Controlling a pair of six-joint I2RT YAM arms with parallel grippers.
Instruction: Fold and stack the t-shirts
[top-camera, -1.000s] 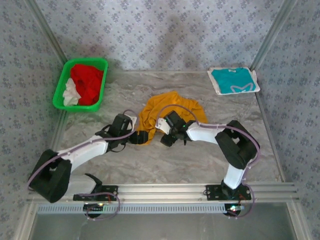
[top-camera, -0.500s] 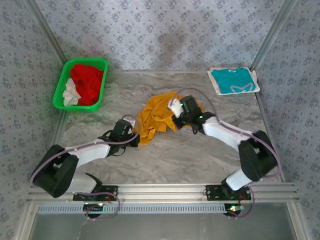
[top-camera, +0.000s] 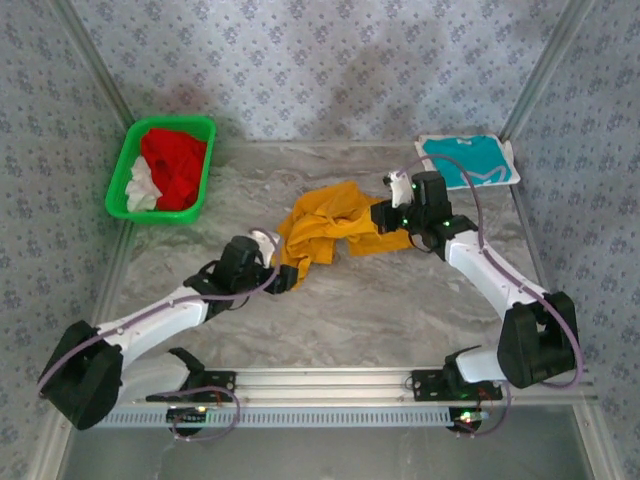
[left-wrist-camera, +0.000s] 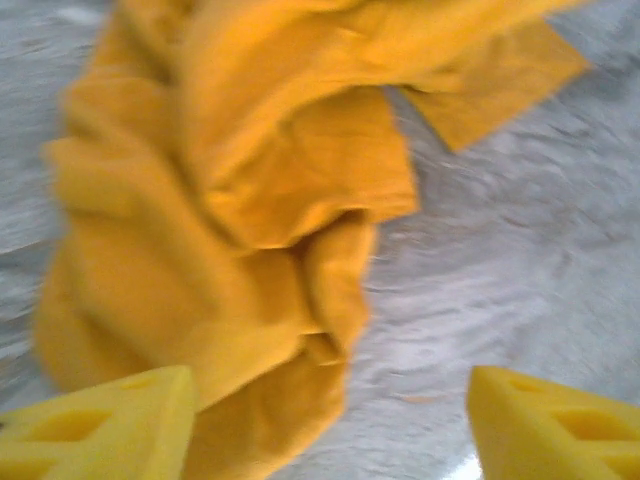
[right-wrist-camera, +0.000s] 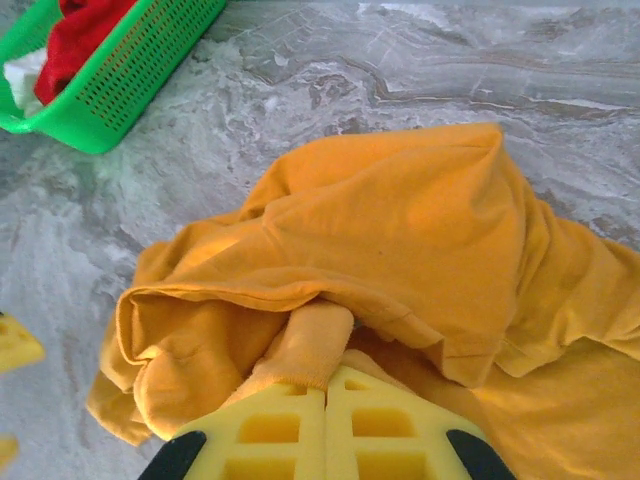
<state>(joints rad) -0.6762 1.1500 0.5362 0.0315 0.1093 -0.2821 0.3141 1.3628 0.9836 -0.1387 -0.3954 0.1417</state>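
Note:
A crumpled yellow-orange t-shirt (top-camera: 322, 228) lies stretched across the middle of the table (top-camera: 400, 310). My right gripper (top-camera: 383, 214) is shut on a fold at the shirt's right end, and the cloth (right-wrist-camera: 400, 250) bunches out from between its yellow fingers (right-wrist-camera: 262, 430). My left gripper (top-camera: 285, 279) stands open at the shirt's lower left end, its fingers (left-wrist-camera: 110, 425) spread on either side of the hanging cloth (left-wrist-camera: 250, 200). A folded teal t-shirt (top-camera: 466, 160) with a white mark lies on a white sheet at the back right.
A green plastic basket (top-camera: 129, 163) holding red and white cloth stands at the back left; its corner (right-wrist-camera: 120, 70) also shows in the right wrist view. Patterned walls close in the table at the back and sides.
My right gripper shut on the yellow-orange shirt and pulled it right and toward the back, stretching it out. My left gripper closed briefly and now stands open again at the shirt's lower left end.

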